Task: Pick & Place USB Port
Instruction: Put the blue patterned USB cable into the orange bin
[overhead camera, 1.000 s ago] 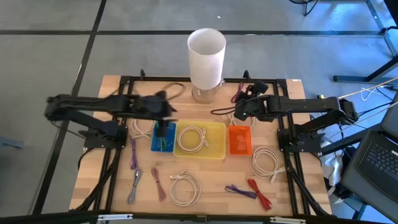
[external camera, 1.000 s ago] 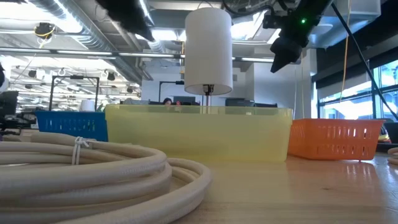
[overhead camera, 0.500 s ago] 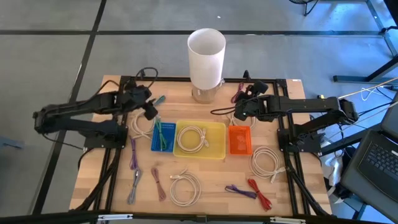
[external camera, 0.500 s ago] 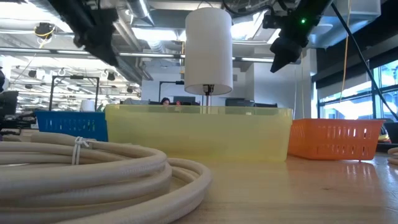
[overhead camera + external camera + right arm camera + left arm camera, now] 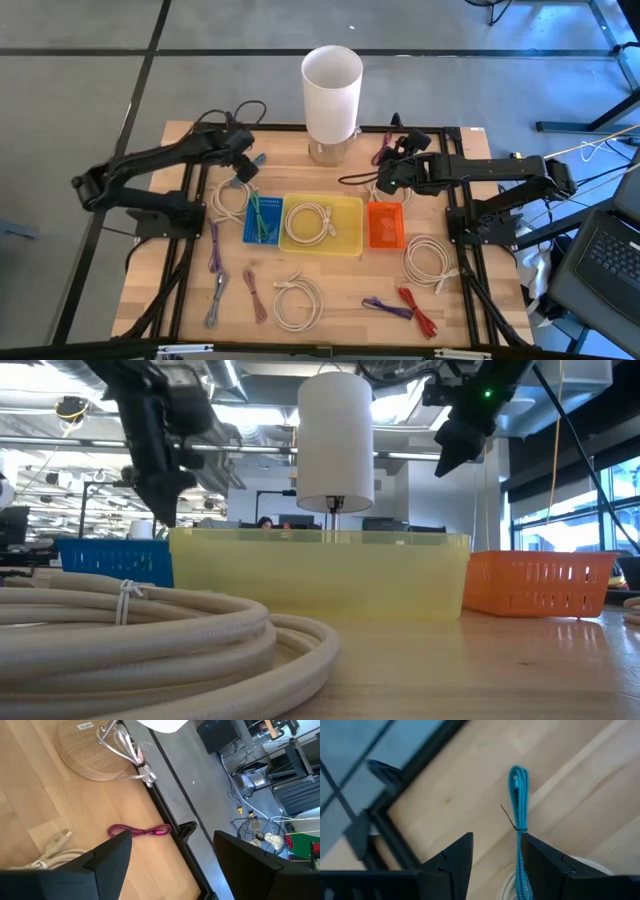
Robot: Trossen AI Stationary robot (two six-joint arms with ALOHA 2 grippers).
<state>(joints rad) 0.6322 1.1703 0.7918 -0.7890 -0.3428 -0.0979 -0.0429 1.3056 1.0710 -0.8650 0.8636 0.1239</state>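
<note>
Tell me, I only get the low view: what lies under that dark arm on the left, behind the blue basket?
Observer: The left wrist view shows a blue braided cable lying on the wood, just ahead of the left tool, whose fingers stand apart.
Operator: What's inside the yellow tub?
Observer: From above, a coiled white cable lies in the yellow tub.
Operator: And the blue basket?
Observer: Green cables lie in the blue basket.

Grey floor [image 5: 80,90] surrounds the table; open office beyond (ceiling lights [image 5: 262,415], right-hand windows [image 5: 560,510]).
</note>
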